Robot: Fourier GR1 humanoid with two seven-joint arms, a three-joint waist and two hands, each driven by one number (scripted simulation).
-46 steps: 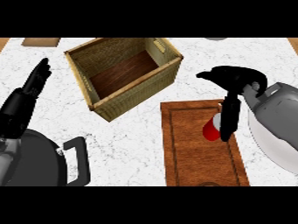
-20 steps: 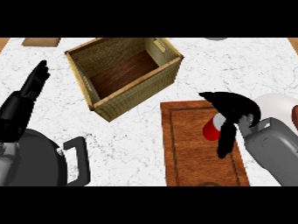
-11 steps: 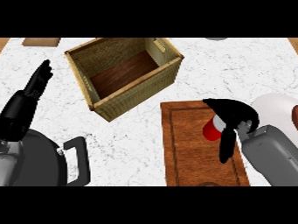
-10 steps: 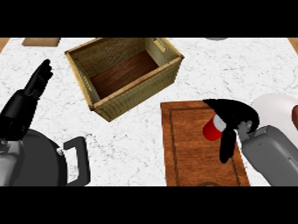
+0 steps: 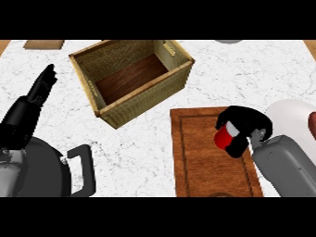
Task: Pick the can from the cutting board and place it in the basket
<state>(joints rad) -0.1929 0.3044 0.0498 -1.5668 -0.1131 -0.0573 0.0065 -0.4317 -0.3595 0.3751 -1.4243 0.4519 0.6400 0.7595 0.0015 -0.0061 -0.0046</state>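
Red can [image 5: 223, 139], whitish upper band, wrapped by right robot hand [image 5: 246, 121].

No lettering, number, brand or sign can be read on anything here. The red side of the can [image 5: 223, 138] is mostly covered by the right robot hand [image 5: 246, 123].

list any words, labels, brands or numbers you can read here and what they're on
No readable text anywhere.
Red can, held in the black right hand: only red with a pale band shows, no letters legible.
Woven square basket: no markings.
Brown wooden cutting board: no markings.
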